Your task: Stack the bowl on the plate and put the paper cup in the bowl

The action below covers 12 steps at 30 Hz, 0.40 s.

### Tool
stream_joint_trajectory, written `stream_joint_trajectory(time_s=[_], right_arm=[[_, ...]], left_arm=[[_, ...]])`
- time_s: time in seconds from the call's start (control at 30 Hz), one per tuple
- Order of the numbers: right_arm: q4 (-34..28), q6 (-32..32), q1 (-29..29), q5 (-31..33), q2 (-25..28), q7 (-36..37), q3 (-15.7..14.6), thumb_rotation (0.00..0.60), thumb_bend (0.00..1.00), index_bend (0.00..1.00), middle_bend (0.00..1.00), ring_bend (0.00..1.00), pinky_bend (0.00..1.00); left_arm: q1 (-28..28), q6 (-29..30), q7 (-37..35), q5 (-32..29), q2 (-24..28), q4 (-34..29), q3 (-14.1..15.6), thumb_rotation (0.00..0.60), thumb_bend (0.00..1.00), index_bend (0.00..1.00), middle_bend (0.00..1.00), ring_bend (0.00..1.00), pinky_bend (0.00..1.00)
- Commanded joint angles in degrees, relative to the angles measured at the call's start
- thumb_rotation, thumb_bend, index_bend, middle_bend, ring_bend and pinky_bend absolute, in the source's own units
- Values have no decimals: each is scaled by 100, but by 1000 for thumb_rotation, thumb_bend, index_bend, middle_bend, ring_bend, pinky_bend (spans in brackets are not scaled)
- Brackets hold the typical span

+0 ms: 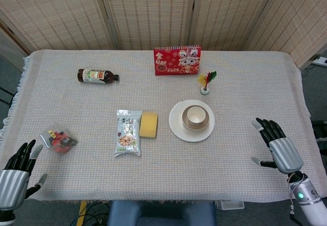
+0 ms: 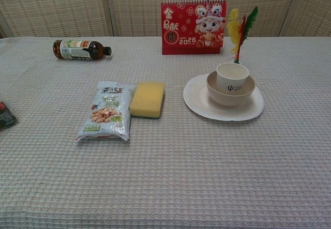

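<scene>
A white paper cup (image 1: 195, 116) (image 2: 232, 77) stands upright inside a beige bowl (image 1: 187, 125) (image 2: 222, 95). The bowl sits on a white plate (image 1: 177, 124) (image 2: 199, 99) right of the table's middle. My right hand (image 1: 279, 149) hovers open near the table's front right corner, well clear of the plate, fingers spread and empty. At the front left corner my left hand (image 1: 15, 177) is open too, holding nothing. Neither hand shows in the chest view.
A yellow sponge (image 1: 148, 124) (image 2: 147, 98) and a snack packet (image 1: 128, 132) (image 2: 106, 109) lie left of the plate. Behind it stand a feathered shuttlecock (image 1: 205, 81) (image 2: 239, 30) and a red calendar (image 1: 177, 60) (image 2: 193, 27). A brown bottle (image 1: 96, 76) (image 2: 78, 49) lies far left, a red packet (image 1: 59, 140) at front left.
</scene>
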Motion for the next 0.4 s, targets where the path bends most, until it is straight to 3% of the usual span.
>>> stream_joint_trajectory(time_s=[0.03, 0.4], right_arm=[[22, 64, -46, -54, -7, 12, 29, 600, 101, 0, 0, 0, 0], [-8, -2, -109, -103, 34, 15, 79, 600, 101, 0, 0, 0, 0]], left_arm=[[-12, -24, 14, 0, -11, 4, 7, 600, 314, 0, 0, 0, 259], [-60, -135, 124, -30, -79, 24, 12, 600, 314, 0, 0, 0, 259]])
